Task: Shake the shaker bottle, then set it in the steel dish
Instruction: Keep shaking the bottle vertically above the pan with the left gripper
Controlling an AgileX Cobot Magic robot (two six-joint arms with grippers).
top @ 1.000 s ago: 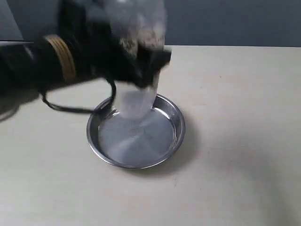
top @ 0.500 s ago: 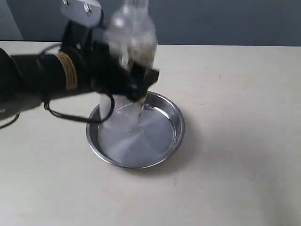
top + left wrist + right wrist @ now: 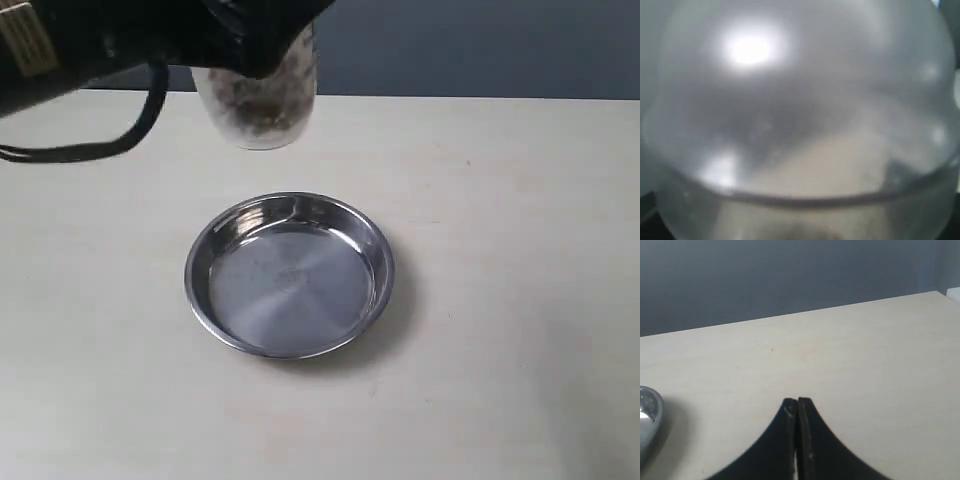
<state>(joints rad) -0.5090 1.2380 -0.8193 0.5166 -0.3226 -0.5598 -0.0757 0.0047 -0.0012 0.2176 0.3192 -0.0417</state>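
I see shaker bottle (image 3: 262,105) lifted from steel dish (image 3: 289,295) to upper left, likely mid-shake; left fingers (image 3: 258,45) spread around it, right fingers (image 3: 789,432) closed, empty.

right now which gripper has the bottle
The left gripper: it grips the bottle in the air. The right gripper is shut and empty.

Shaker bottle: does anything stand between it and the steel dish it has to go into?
Nothing visible does. The shaker bottle is held aloft, and the steel dish lies with its flat bottom bare. In the exterior view only open table shows between them.
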